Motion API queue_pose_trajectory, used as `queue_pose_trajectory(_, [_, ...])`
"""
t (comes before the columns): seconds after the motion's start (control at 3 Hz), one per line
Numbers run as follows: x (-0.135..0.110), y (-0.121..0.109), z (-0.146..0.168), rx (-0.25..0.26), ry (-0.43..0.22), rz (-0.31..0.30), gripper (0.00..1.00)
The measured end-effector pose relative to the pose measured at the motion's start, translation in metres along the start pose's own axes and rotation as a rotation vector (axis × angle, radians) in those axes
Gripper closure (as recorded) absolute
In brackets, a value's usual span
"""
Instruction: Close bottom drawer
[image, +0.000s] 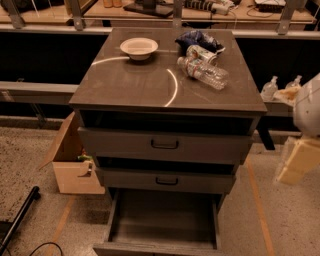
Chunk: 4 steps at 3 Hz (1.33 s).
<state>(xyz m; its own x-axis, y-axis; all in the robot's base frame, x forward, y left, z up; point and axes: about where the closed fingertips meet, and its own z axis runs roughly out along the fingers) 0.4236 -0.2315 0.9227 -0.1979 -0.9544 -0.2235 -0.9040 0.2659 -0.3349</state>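
Note:
The bottom drawer (162, 217) of the dark grey cabinet (165, 85) is pulled far out toward me. Its bare grey interior shows, and its front panel (155, 248) is cut off by the lower edge of the view, so the handle is hidden. The middle drawer (165, 181) and top drawer (165, 145) stand slightly ajar above it. My gripper (298, 161) is the cream-coloured part at the far right edge, below the white arm (309, 105). It is well to the right of the cabinet and touches nothing.
On the cabinet top are a white bowl (139, 48), a plastic bottle (205, 72) on its side and a blue bag (197, 39). A cardboard box (75, 162) stands on the floor at the left. A black pole (17, 220) lies at the lower left.

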Motion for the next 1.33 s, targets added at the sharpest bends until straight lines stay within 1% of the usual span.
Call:
queue_pose_trajectory(0.33, [0.019, 0.027, 0.051, -0.017, -0.087, -0.015, 0.0])
queue_pose_trajectory(0.67, [0.025, 0.048, 0.09, -0.036, -0.166, -0.031, 0.0])
queue_pose_trajectory(1.0, [0.026, 0.078, 0.164, -0.059, -0.228, -0.089, 0.0])
queue_pose_trajectory(1.33, [0.026, 0.079, 0.164, -0.06, -0.228, -0.089, 0.0])
